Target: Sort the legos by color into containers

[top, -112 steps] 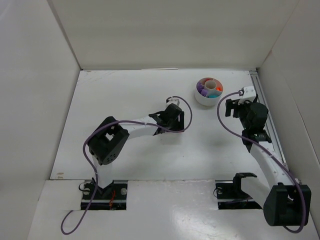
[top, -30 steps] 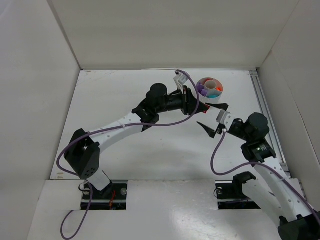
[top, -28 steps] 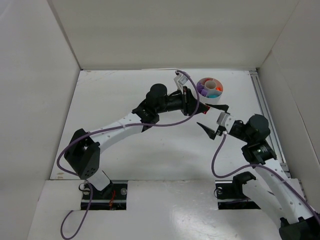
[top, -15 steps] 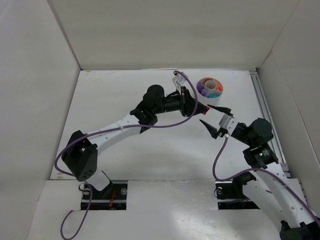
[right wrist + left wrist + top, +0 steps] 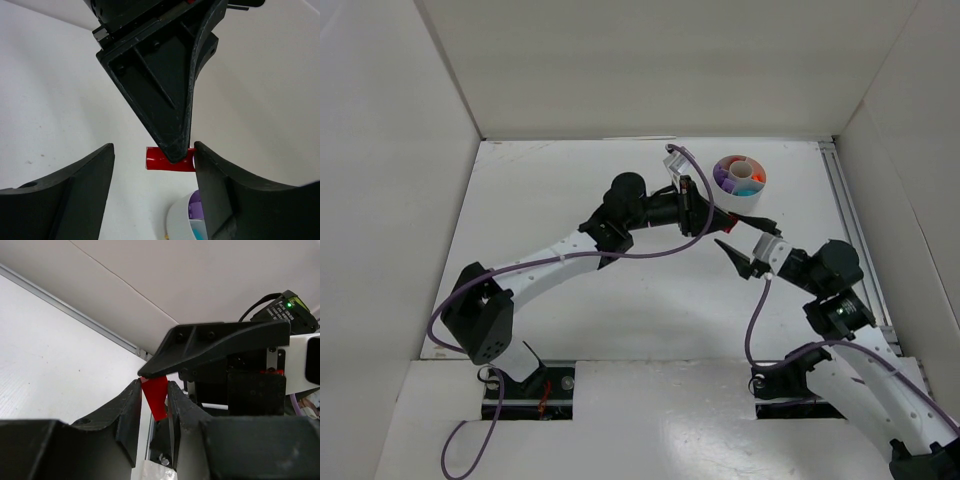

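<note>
A small red lego (image 5: 156, 396) is pinched between the fingers of my left gripper (image 5: 154, 385), which is shut on it above the table, just in front of the tub. The white round tub of containers (image 5: 740, 180) holds purple, teal and orange pieces. My right gripper (image 5: 152, 147) faces the left one, open, its jaws standing on either side of the red lego (image 5: 169, 159); its right finger (image 5: 220, 190) is at the brick's end. From above, the left gripper (image 5: 690, 196) and right gripper (image 5: 744, 238) meet below the tub; the lego is partly hidden there.
The tub's rim (image 5: 181, 216) shows low in the right wrist view, with purple pieces inside. White walls enclose the table on three sides, and a metal rail (image 5: 855, 230) runs along its right edge. Purple cables loop from both arms.
The right gripper's jaws have narrowed a little around the red lego, and its wrist has drawn back toward the near edge. The left gripper has moved up and to the right, now holding the brick.
</note>
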